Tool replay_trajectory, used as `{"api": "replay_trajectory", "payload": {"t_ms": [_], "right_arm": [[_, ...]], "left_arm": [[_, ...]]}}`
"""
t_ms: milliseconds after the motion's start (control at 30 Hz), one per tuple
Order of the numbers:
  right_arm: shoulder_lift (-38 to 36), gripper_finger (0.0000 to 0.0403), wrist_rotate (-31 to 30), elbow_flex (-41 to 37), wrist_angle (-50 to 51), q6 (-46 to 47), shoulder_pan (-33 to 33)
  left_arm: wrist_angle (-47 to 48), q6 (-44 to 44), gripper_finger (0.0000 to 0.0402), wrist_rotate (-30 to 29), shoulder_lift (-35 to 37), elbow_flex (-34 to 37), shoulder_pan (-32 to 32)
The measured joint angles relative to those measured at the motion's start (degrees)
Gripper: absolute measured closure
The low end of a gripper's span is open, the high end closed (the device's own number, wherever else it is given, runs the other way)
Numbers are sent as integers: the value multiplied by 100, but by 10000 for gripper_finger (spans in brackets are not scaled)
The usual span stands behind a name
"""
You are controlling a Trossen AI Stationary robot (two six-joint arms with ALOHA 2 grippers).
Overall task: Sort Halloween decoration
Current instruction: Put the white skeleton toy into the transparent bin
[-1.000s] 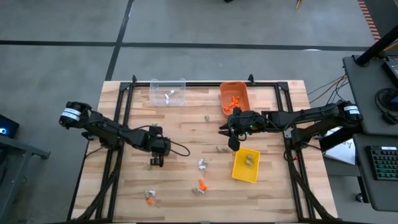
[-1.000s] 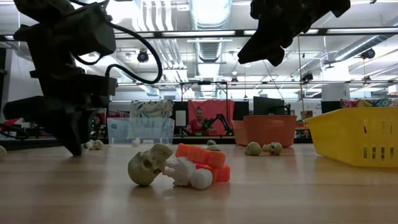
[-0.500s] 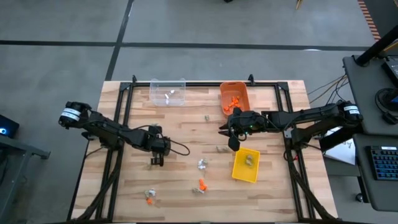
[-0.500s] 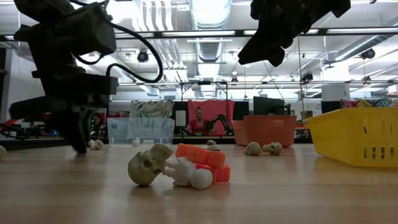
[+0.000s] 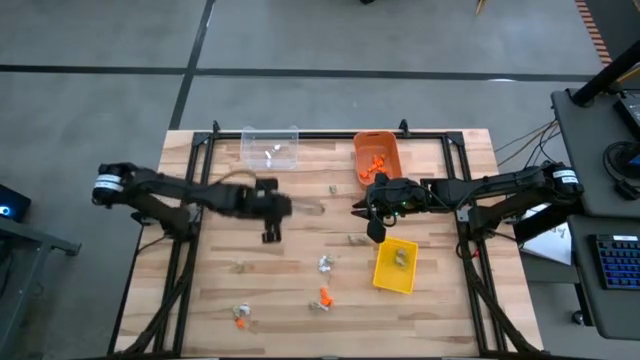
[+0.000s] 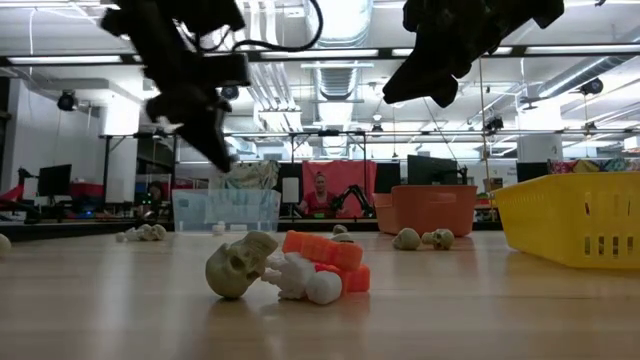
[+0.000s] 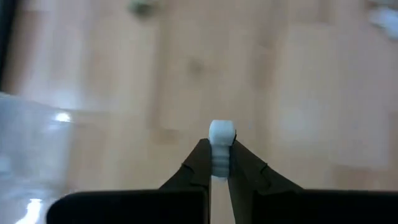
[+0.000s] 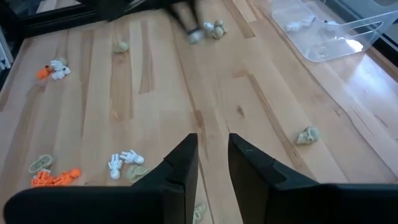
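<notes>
White trinket (image 7: pixel 221 142) clenched in left gripper (image 7: pixel 217 163), seen by both wrists; right gripper (image 8: pixel 212 163) slightly parted, empty.

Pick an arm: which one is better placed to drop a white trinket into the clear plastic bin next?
Left. The left gripper is shut on a small white ribbed trinket, off the table and nearer the clear plastic bin. The right gripper holds nothing, jaws apart, near the orange plastic bin.
</notes>
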State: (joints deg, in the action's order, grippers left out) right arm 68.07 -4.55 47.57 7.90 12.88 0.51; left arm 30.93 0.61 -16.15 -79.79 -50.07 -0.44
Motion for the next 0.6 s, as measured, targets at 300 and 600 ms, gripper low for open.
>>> {"api": "replay_trajectory", "payload": {"t_ms": [300,600], "right_arm": [[2,326,-1,0,-11,-39,0],[2,316,-1,0,-34,-44,0]], "left_arm": [[-2,998,399,105,-31,-842,2539],[27,1070,400,1879,-834,-1304,4602]]}}
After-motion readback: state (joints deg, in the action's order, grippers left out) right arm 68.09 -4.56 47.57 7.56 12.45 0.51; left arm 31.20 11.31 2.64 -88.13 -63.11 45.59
